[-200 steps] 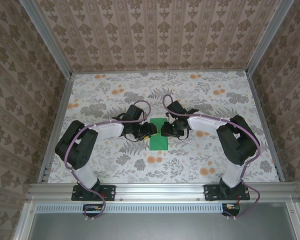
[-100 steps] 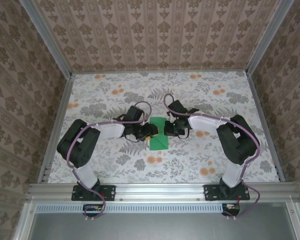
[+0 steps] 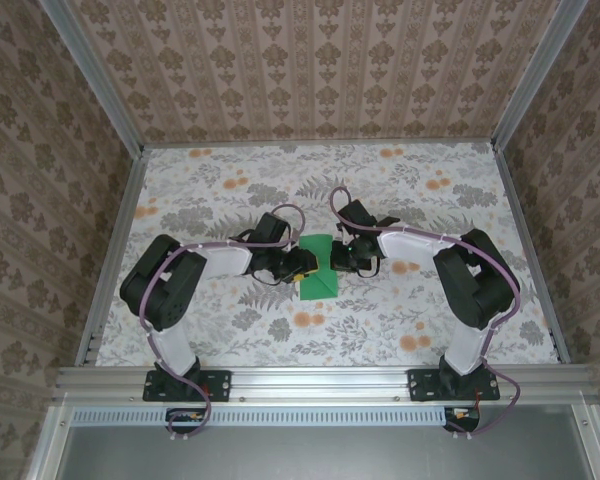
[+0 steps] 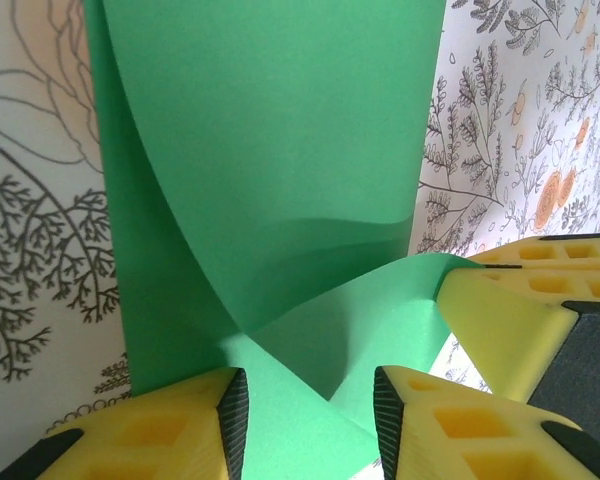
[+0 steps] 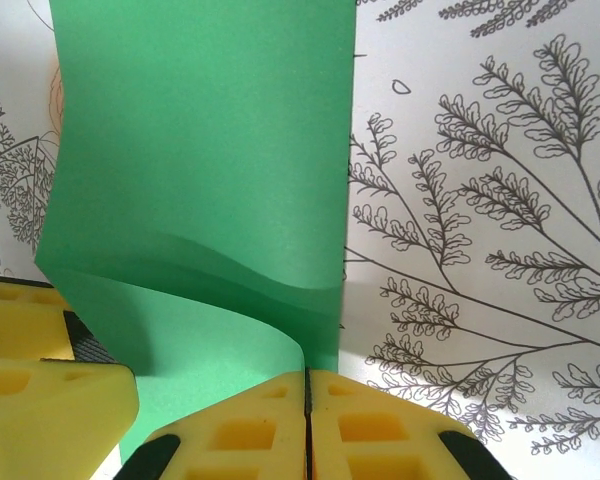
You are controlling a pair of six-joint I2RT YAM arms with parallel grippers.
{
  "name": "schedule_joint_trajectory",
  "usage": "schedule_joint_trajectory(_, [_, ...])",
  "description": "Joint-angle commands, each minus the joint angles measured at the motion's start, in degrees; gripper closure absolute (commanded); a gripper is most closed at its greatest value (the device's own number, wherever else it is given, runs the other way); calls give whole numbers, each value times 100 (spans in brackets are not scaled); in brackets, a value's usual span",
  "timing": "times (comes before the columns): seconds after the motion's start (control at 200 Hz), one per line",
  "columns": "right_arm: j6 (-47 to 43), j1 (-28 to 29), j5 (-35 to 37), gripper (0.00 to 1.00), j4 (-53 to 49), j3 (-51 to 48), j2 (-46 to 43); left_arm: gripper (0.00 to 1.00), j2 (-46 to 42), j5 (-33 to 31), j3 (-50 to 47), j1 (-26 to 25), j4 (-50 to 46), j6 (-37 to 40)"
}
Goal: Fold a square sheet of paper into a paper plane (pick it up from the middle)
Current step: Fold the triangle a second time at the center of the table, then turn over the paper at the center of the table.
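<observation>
The thin, bright green square sheet of paper (image 3: 317, 272) lay near the middle of the grey-and-orange floral cloth (image 3: 400, 190), well away from every edge. The right gripper (image 5: 307, 385) had its yellow foam fingers (image 5: 380, 430) pressed together on the sheet's right edge, which curled up off the cloth. The left gripper (image 4: 305, 400) stood at the sheet's left side, fingers narrowly apart, with green paper showing in the gap.

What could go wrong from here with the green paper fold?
1. The right gripper has its jaws shut on just the edge of the square sheet of paper; it might slip out or tear.
2. The sheet bows in a loose curve, so the left gripper, jaws open around the flap, may press a crooked crease.
</observation>
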Motion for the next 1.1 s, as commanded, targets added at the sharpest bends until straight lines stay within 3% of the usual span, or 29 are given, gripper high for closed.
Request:
schedule_joint_trajectory(0.0, [66,-31,74,91,21,-76,13,63,108,132,40,-5,167,-74])
schedule_joint_trajectory(0.2, [87,-40,25,85,-1,-85,-45,70,206,161,137,-5,213,-47])
schedule_joint_trajectory(0.42, [219,-183,187,55,-31,-257,-677,82,126,118,139,-23,291,141])
schedule_joint_trajectory(0.62, [432,-484,478,34,45,-754,-1592,92,-248,-245,289,-32,-254,658])
schedule_joint_trajectory(0.835, [313,-637,845,18,42,-1198,-2560,94,-878,-775,741,-31,-1667,1386])
schedule_joint_trajectory(0.915, [236,-671,980,13,2,-1332,-2806,94,-1105,-1304,1143,-39,-2684,1800])
schedule_joint_trajectory(1.0, [237,-690,1167,1,-19,-1498,-3057,94,-1276,-2021,1606,-97,-3694,2218])
schedule_joint_trajectory(1.095, [252,-731,1331,0,12,-1695,-3360,94,-1356,-2913,2110,-200,-4632,2615])
